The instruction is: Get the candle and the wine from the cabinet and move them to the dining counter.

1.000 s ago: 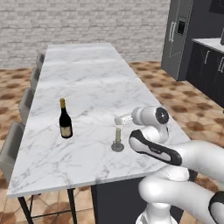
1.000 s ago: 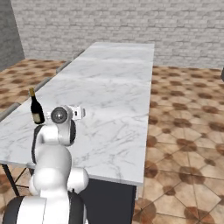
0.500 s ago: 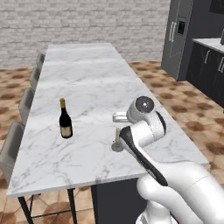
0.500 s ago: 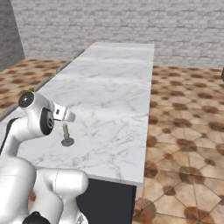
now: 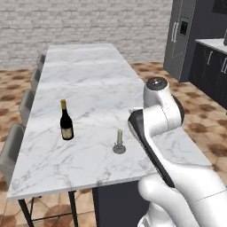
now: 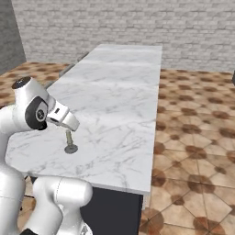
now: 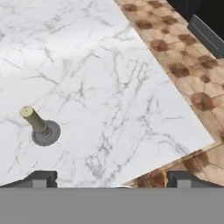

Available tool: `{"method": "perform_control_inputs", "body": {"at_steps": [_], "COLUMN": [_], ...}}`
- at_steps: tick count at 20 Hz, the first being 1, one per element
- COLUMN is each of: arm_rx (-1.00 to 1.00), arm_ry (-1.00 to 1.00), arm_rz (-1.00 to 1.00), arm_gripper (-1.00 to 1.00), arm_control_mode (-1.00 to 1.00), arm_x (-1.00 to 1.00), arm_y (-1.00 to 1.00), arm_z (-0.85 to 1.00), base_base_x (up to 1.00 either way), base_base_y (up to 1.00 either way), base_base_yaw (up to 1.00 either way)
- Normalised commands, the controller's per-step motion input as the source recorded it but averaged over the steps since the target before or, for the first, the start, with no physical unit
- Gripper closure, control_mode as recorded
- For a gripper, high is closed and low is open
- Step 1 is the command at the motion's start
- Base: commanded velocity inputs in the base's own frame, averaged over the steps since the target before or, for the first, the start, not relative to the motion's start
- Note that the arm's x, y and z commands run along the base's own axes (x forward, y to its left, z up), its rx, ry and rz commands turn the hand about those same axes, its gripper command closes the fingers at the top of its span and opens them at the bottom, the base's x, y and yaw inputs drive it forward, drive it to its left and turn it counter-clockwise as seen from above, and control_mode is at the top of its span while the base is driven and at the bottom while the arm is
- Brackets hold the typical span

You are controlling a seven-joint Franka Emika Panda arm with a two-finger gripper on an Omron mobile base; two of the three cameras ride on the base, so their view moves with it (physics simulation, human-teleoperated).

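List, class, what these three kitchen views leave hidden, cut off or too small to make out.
- Wine: label print too small, left base view.
- Candle: top hidden behind the pincer's white hand, right base view.
- Dining counter: far end cut off by the frame, hand view.
- Pincer: fingertips alone show, hand view.

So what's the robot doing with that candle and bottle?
It's been bringing things over to the long marble counter. The wine bottle and the little candle both stand upright on it, apart from each other. The claw is open, holding nothing, and sits up above the counter, off to one side of the candle. Both things look delivered.
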Motion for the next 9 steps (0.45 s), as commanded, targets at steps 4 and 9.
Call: {"method": "perform_control_inputs", "body": {"at_steps": [4,9], "arm_rx": [0.0,0.0], "arm_ry": [0.11,0.0], "arm_rz": [0.01,0.11], "arm_gripper": [-1.0,-1.0], "arm_control_mode": [-1.0,-1.0], "arm_x": [-0.94,-1.0], "arm_y": [-0.61,-0.29], "arm_z": [0.2,0.05], "base_base_x": [0.0,0.0], "base_base_y": [0.0,0.0], "base_base_yaw": [0.0,0.0]}}
